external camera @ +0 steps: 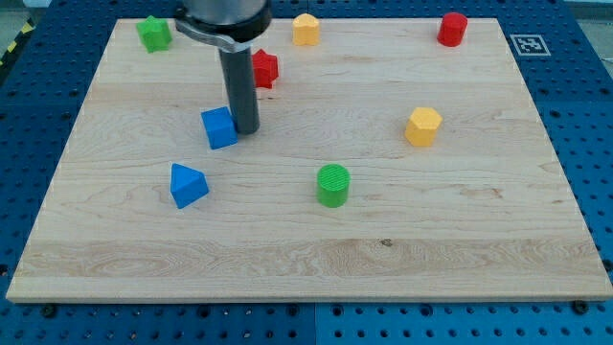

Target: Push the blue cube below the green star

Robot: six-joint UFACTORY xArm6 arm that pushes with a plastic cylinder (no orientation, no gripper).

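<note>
The blue cube [219, 127] lies on the wooden board [306, 249], left of centre. The green star [153, 34] sits at the view's top left corner of the board, well above and left of the cube. My tip [246, 129] stands right against the cube's right side, touching it. The dark rod rises from there towards the view's top and partly hides a red star [264, 68] behind it.
A blue triangular block [187, 185] lies below and left of the cube. A green cylinder [333, 185] sits near the centre. A yellow hexagonal block [422, 126] lies at right, another yellow block [306, 30] at top centre, a red cylinder [452, 29] at top right.
</note>
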